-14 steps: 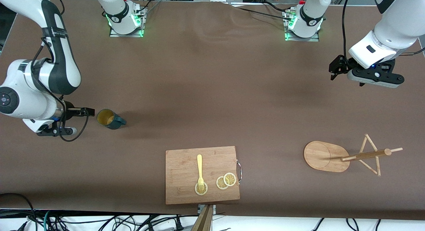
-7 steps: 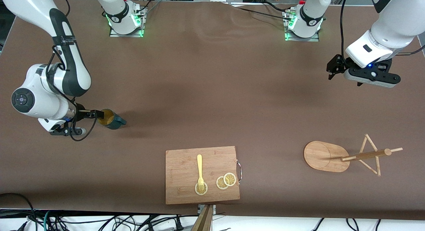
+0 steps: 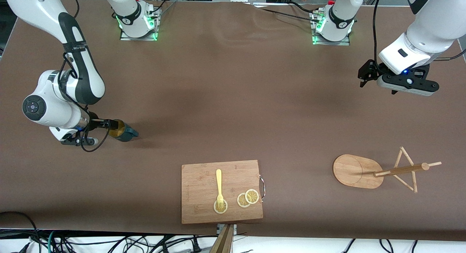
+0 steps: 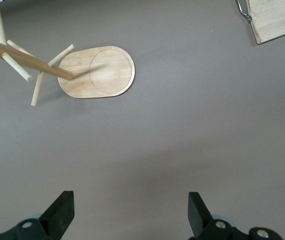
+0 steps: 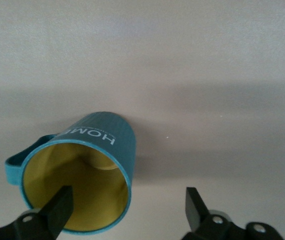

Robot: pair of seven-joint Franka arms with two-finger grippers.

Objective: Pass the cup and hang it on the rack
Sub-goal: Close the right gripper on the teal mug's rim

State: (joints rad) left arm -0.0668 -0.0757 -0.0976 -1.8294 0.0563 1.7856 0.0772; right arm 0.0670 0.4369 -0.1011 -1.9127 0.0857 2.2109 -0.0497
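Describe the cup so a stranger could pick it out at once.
Start at the wooden cutting board, then look toward the right arm's end of the table, farther from the front camera. The cup stands there at the right hand: small, dark teal, ribbed, mustard-yellow inside, one loop handle.

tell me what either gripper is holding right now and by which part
Nothing is held. The right gripper is open, one finger inside the cup at its rim. The left gripper waits open over bare table near the rack.

A brown cloth (image 3: pixel 233 100) is covering the whole table. Green lights (image 3: pixel 154 36) are glowing at its upper edge. Nearer the camera than the cloth, dark cables (image 3: pixel 109 242) are trailing along a white strip.
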